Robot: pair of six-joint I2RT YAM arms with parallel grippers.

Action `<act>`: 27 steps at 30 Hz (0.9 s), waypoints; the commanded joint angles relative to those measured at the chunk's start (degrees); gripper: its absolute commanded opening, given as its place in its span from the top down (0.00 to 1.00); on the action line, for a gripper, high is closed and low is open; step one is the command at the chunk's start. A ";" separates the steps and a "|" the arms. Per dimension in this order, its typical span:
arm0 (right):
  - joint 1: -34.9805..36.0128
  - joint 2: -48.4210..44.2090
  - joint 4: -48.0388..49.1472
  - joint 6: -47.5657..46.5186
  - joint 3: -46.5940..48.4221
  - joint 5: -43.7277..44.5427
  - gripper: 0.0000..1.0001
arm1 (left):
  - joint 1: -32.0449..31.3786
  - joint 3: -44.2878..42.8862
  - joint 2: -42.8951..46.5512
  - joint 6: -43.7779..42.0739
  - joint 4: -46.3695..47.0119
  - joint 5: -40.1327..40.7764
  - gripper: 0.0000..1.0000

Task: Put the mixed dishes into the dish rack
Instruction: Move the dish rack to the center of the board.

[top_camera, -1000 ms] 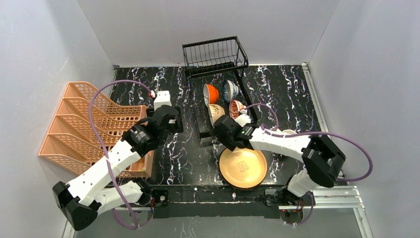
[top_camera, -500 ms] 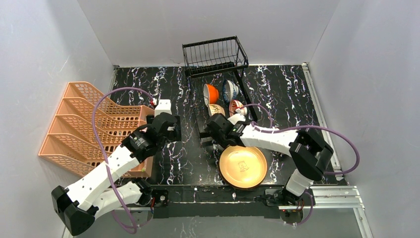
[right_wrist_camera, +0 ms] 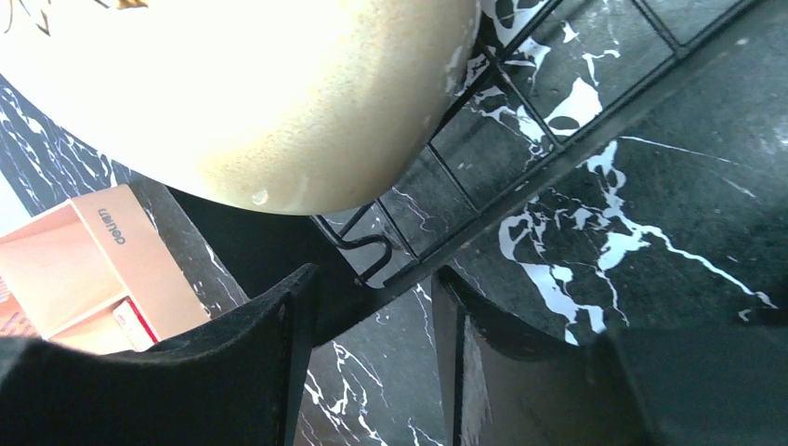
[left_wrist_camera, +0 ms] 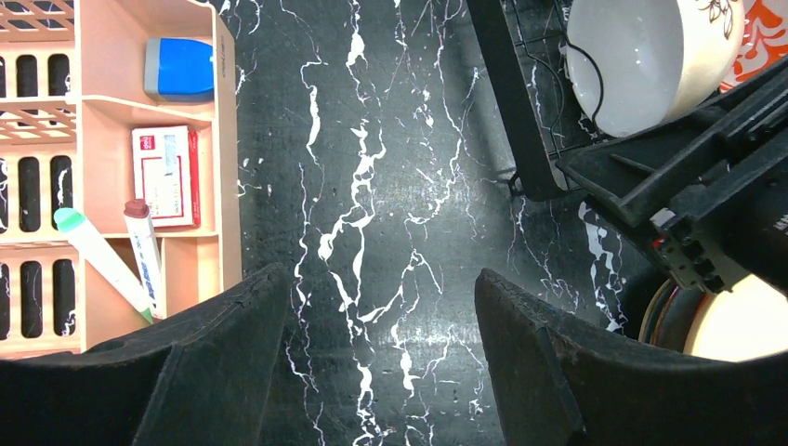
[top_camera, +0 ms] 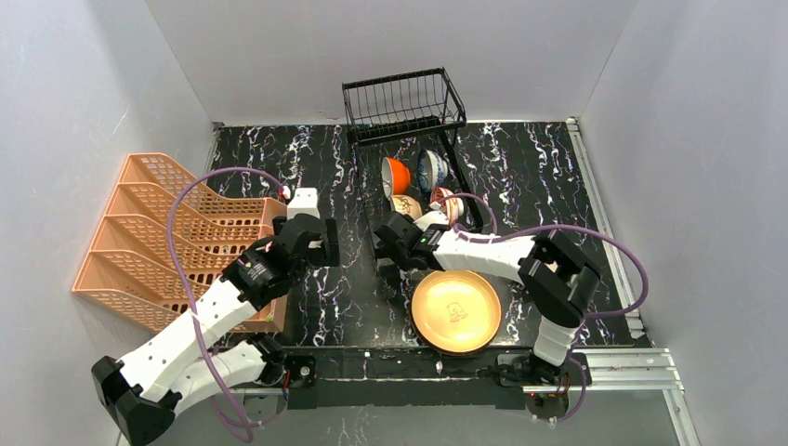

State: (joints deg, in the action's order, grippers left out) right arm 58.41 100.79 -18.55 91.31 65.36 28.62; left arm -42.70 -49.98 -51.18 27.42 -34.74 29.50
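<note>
Overhead and wrist views of the two arms beside the dish rack (top_camera: 401,100), which stands at the far edge of the marble tabletop (top_camera: 530,177), its lower tier running toward the arms. Four bowls sit tilted in that tier: an orange bowl (top_camera: 396,175), a blue-patterned bowl (top_camera: 431,169), a cream bowl (top_camera: 405,205) and a red floral bowl (top_camera: 444,201). The yellow plate (top_camera: 455,311) lies flat on the tabletop, nearer the arm bases than the rack and not loaded.

Compared with the view a second earlier, we note that the right arm has swung leftward: its elbow has drawn in from the right, and its wrist now sits at the near left corner of the rack instead of over the plate's far rim. The right claw (right_wrist_camera: 374,279) is partly spread beneath the cream bowl, its fingers either side of the rack's base bar. We cannot tell whether they touch it.

The left arm has pulled back slightly toward its base. The left claw (left_wrist_camera: 376,283) is spread wide over bare tabletop and holds nothing, the orange lattice rack (top_camera: 158,232) to its left. Bowls and plate have not shifted.
</note>
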 commanded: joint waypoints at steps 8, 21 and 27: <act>0.43 3.78 1.54 -2.57 4.02 1.14 0.85 | -0.02 0.80 2.75 -0.26 -1.10 2.71 0.28; 0.39 1.94 5.22 -21.87 3.08 -3.38 0.99 | -0.08 0.06 1.56 0.79 -2.23 7.27 0.27; -1.50 -2.54 1.92 -26.12 0.69 0.19 0.99 | 0.04 -0.39 0.40 0.79 -1.99 8.87 0.26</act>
State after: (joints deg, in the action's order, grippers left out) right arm 56.38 102.41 -17.37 76.42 68.40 26.24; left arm -42.72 -49.93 -50.63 27.92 -35.29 34.89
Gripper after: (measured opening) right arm 0.210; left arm 0.737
